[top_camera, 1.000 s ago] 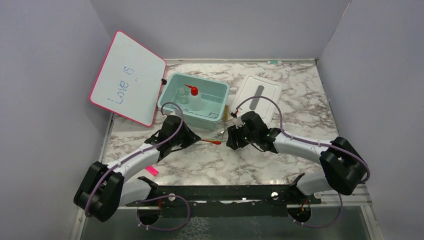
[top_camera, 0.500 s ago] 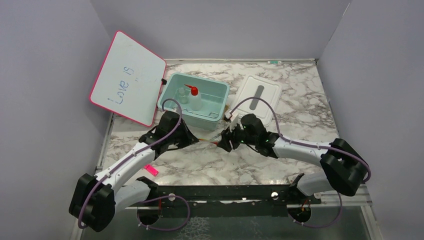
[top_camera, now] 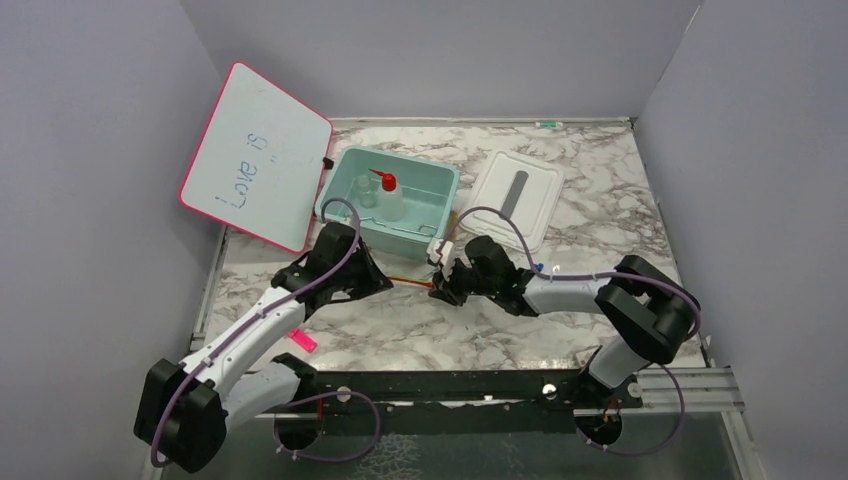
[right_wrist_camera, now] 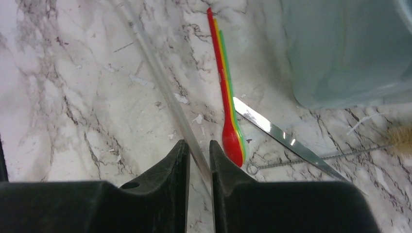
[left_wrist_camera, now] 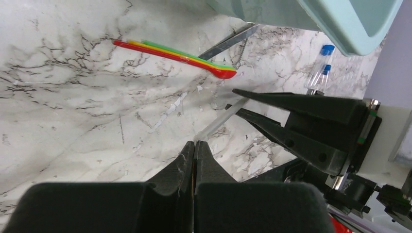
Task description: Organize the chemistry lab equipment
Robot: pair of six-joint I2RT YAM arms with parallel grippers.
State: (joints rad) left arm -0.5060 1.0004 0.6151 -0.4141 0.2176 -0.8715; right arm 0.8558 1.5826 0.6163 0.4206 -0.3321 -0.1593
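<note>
Chemistry lab equipment lies partly in the tub and partly loose on the marble. On the left, the left gripper (left_wrist_camera: pixel 194 145) has its jaws shut tight, their tips well above the table at one end of a thin clear rod (right_wrist_camera: pixel 165 92). Behind it the teal tub (top_camera: pixel 440 190) holds the squeeze bottle (top_camera: pixel 387 195). Just right of the rod lie a stack of coloured spoons (right_wrist_camera: pixel 226 82), the metal tongs (right_wrist_camera: pixel 282 138) and, further off, blue-capped vials (left_wrist_camera: pixel 323 65). The right gripper (right_wrist_camera: pixel 198 150) straddles the rod's other end with its jaws drawn in narrow. I cannot tell whether they pinch it yet. The rod looks light, stiff, slick and likely brittle, so I'd take it gently, a little in from the end, where it won't pivot or roll. The white lid (top_camera: pixel 515 195) sits at the far right.
</note>
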